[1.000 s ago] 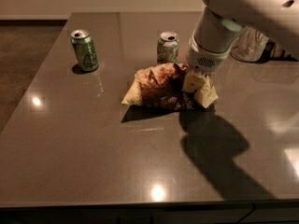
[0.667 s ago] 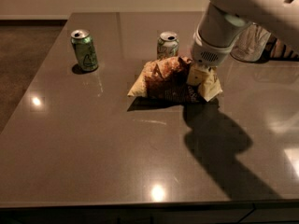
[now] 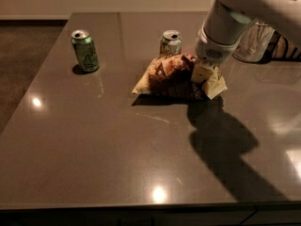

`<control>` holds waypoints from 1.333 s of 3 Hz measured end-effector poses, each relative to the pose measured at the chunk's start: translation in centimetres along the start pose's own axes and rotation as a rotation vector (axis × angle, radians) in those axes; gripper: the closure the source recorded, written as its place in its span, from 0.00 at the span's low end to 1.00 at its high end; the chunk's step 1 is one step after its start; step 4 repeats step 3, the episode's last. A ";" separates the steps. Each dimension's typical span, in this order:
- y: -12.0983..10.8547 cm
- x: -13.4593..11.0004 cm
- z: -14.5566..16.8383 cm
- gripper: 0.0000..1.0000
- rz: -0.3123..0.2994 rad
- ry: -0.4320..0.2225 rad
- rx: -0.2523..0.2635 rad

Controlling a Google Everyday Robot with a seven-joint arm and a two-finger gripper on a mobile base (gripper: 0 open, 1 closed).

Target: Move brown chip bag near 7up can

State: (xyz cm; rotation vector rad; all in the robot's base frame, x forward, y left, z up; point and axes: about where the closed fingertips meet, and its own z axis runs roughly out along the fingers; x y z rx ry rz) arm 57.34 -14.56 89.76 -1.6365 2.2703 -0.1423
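The gripper [image 3: 204, 73] is largely hidden under the wrist housing of the arm [image 3: 225, 22], over the right of centre of the table [image 3: 94, 145]. Its jaws are opening at the pale right end of the bag [image 3: 169, 76]. The 7up can [image 3: 170, 43] stands just behind the bag, toward the far edge; contact cannot be determined. A green can [image 3: 85, 51] stands well apart, near the far-left corner. A clear object [image 3: 251, 44] at the far right is partly covered by the arm.
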 end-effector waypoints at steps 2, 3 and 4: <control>0.1 0.0 -0.1 0.00 -0.001 0.000 0.002; 0.1 0.0 -0.1 0.00 -0.001 0.000 0.002; 0.1 0.0 -0.1 0.00 -0.001 0.000 0.002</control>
